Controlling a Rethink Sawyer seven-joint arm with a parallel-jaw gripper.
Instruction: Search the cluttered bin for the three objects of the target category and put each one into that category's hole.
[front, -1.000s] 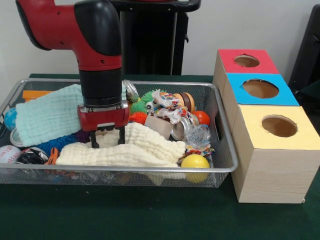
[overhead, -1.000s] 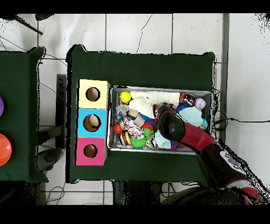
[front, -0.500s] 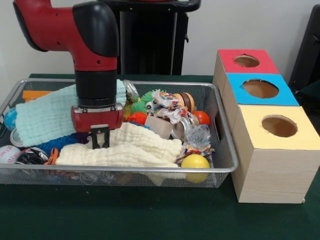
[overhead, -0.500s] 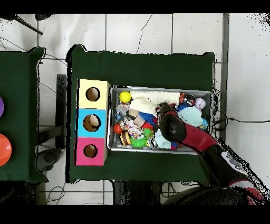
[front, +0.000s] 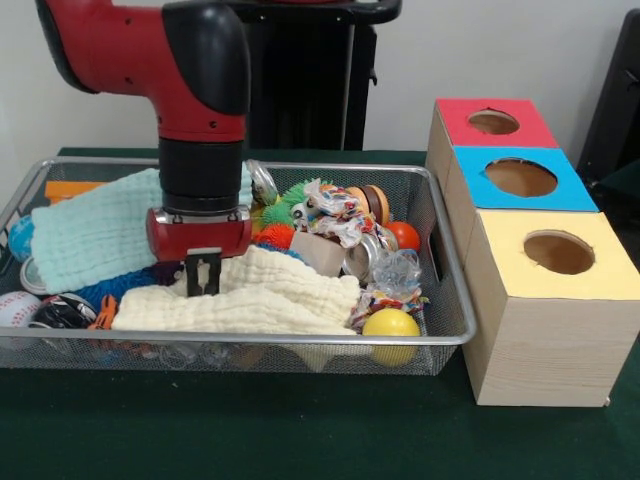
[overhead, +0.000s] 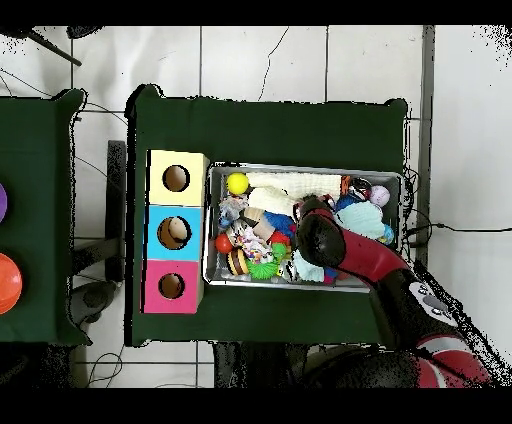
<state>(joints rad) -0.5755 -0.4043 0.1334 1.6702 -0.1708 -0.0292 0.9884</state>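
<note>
cream muslin cloth lies bunched along the wire bin's front, pinched at its top fold by the gripper, jaws pressed together on the fabric; a straight, slow lift would likely free it without dragging neighbouring toys.

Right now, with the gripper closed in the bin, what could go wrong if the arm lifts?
The gripper looks shut on the cream cloth. Two risks, as I judge them:
1. The cloth is wide and drapes over other clutter, so lifting it may drag small things such as the yellow ball over the low rim of the wire bin.
2. The cloth may be too bulky for a hole such as the yellow box's and could snag there.
</note>
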